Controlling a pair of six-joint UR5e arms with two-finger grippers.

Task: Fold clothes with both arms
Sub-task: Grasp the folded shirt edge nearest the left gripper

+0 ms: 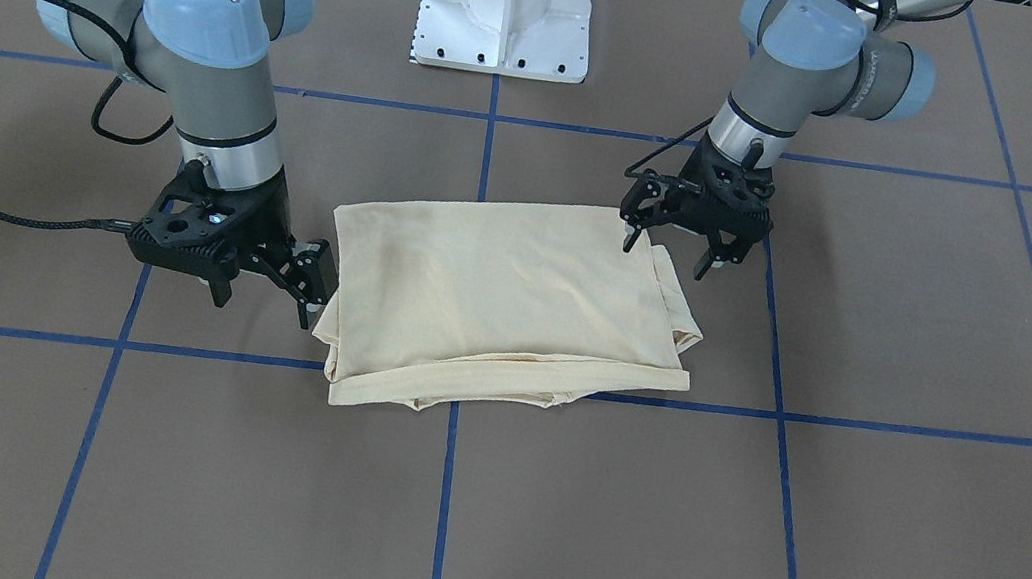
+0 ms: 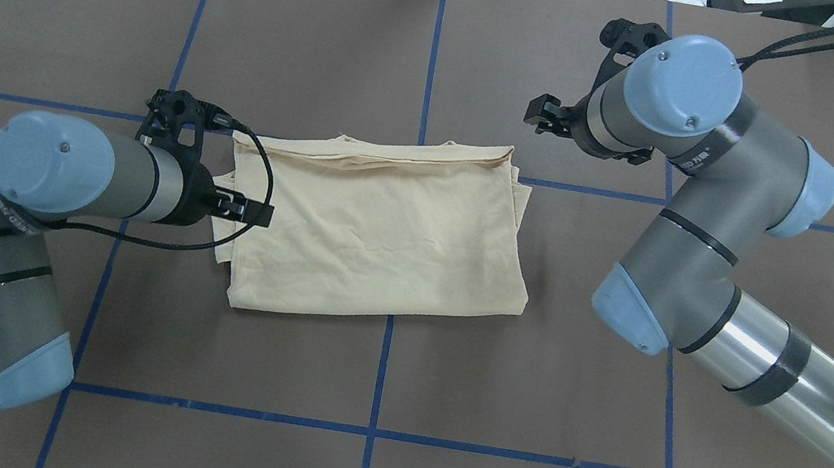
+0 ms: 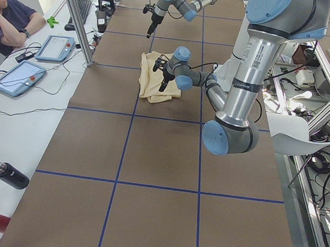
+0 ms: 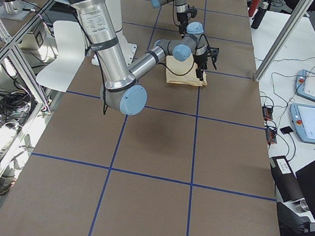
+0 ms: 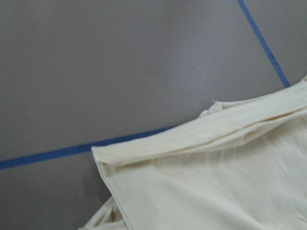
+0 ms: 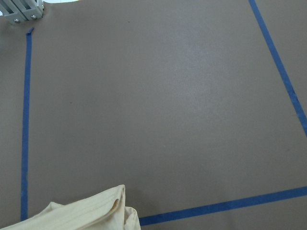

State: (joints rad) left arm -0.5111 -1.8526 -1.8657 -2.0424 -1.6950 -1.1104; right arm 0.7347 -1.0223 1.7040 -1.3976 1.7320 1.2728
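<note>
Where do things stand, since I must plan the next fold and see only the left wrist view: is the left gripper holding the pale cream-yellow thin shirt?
Observer: No. The black two-finger left gripper is open, its jaws spread above a corner of the pale cream-yellow shirt.
Operator: And the other one?
Observer: The right gripper is open too, at the shirt's opposite end.
Operator: How does the shirt lie?
Observer: As a layered, roughly rectangular bundle on the brown table, no print showing.

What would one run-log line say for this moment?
shirt: folded, flat on table | left gripper: open, by shirt edge | right gripper: open, by opposite edge
</note>
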